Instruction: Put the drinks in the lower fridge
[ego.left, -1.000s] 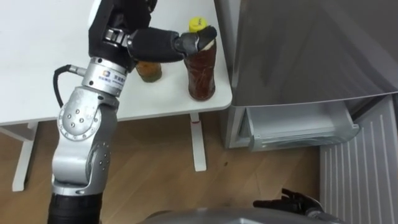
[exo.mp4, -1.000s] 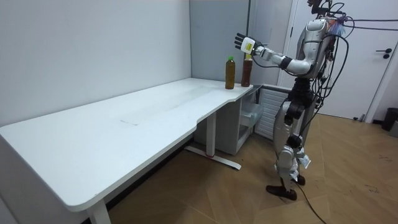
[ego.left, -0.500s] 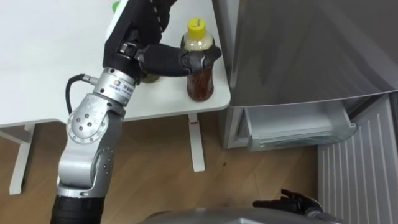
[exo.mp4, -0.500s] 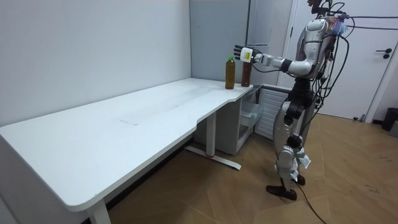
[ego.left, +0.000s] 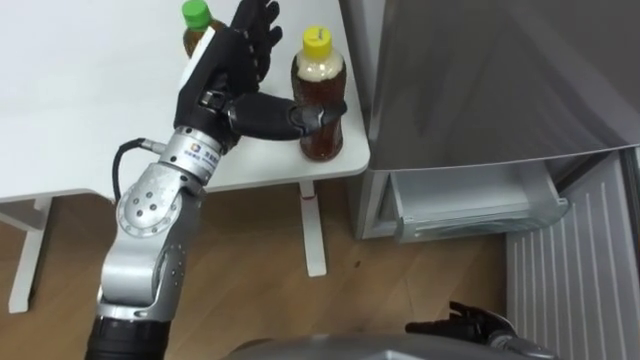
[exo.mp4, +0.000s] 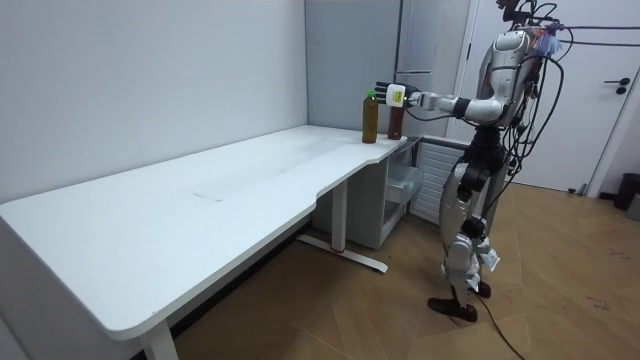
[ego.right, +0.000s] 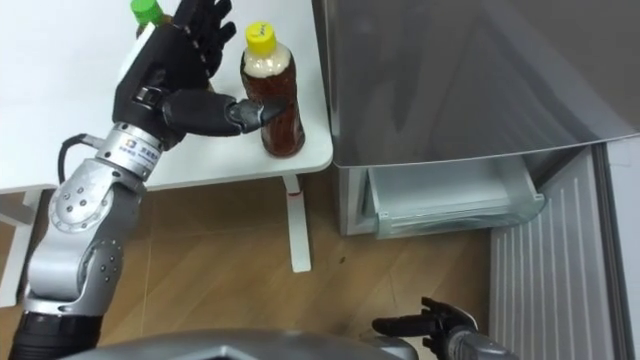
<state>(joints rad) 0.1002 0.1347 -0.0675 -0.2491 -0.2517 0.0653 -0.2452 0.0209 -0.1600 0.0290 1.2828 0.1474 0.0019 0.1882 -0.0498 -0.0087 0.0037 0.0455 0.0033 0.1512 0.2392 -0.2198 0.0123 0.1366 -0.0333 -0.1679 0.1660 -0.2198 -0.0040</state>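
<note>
White table (ego.left: 70, 110) is carrying both drinks at the corner next to the grey fridge (ego.left: 480, 80). The fridge's lower compartment is standing open, with a pale drawer (ego.left: 480, 205) showing and a ribbed white panel (ego.left: 575, 270) lying to its right. The robot is standing at that table corner beside the fridge, reaching its left arm over the tabletop.

Left hand (ego.left: 225, 65) is hovering between the two bottles with fingers straight and spread, gripping nothing. Its thumb is held in front of the yellow-capped bottle (ego.left: 320, 105), which is standing upright. Green-capped bottle (ego.left: 195, 25) is standing just behind the hand, partly hidden. Right hand (ego.left: 468, 322) is hanging low with fingers loosely extended, holding nothing.
</note>
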